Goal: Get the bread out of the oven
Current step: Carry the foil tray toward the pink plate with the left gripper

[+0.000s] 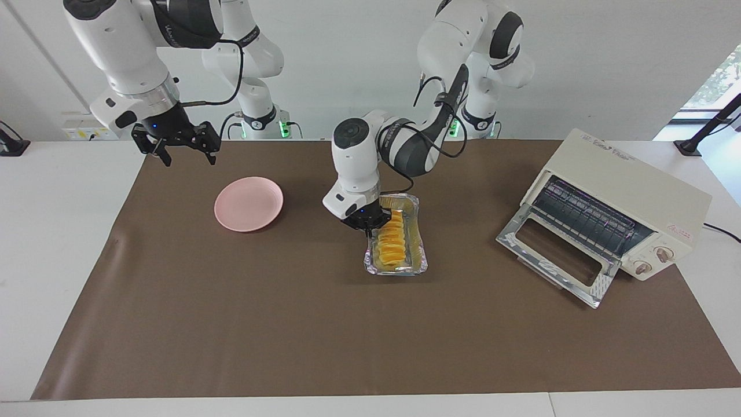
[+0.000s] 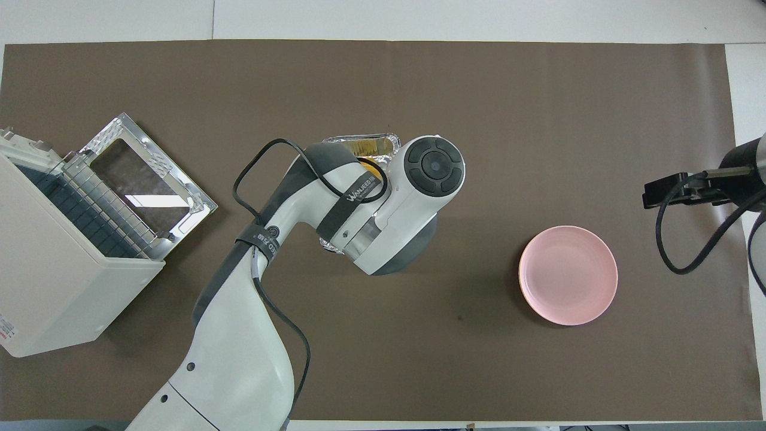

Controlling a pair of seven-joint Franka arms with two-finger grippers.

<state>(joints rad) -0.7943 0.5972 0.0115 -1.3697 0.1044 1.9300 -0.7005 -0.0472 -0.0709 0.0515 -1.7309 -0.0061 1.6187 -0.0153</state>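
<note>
- The ridged golden-yellow bread loaf [image 1: 392, 240] lies lengthwise in a crinkled silver foil tray [image 1: 418, 255], directly under the left gripper [image 1: 367, 227].
- The boxy cream-white toaster oven [image 1: 622, 194], glass door dropped open, stands well apart from that gripper.

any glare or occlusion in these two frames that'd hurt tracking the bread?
Overhead view: the left arm hides nearly all of the foil tray, and the oven door glass carries a bright reflection. Facing view: the bread is evenly lit in the tray with the left gripper at its end nearer the robots; a bright window blows out the top corner; shadows are soft.
</note>
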